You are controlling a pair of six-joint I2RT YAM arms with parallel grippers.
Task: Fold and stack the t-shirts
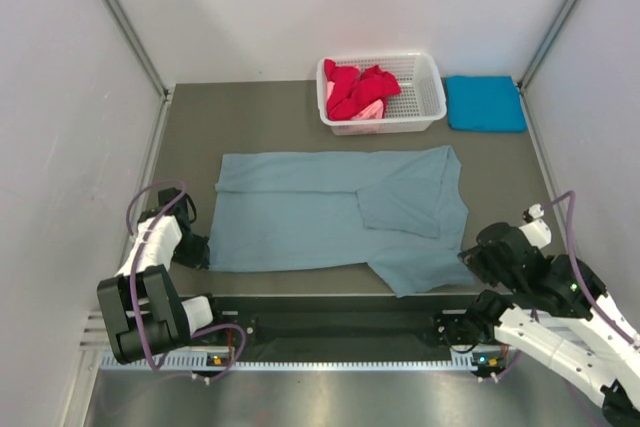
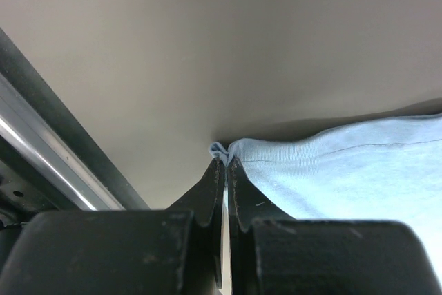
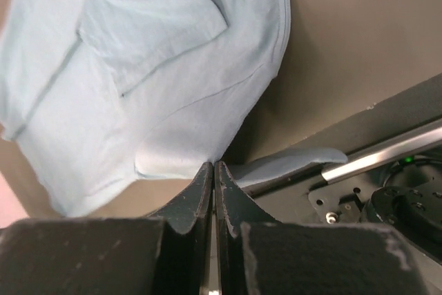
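The large grey-blue t-shirt (image 1: pixel 320 217) lies spread flat across the table, with one sleeve folded in on its right half. My left gripper (image 1: pixel 206 251) is shut on its near left corner; in the left wrist view a small tuft of the t-shirt (image 2: pixel 345 170) sticks out past the closed left gripper (image 2: pixel 226 161). At the near right edge of the cloth my right gripper (image 1: pixel 466 258) is also shut. Its wrist view shows the t-shirt (image 3: pixel 159 67) pinched in the right gripper (image 3: pixel 213 165). A turquoise t-shirt (image 1: pixel 485 103) lies folded at the back right. Red (image 1: pixel 358 85) and pink (image 1: pixel 368 110) t-shirts are bunched in the basket.
The white lattice basket (image 1: pixel 432 99) stands at the back centre, next to the turquoise shirt. White walls close in the table on the left, back and right. A metal rail (image 3: pixel 387 153) and black frame run along the near edge under the shirt's hem.
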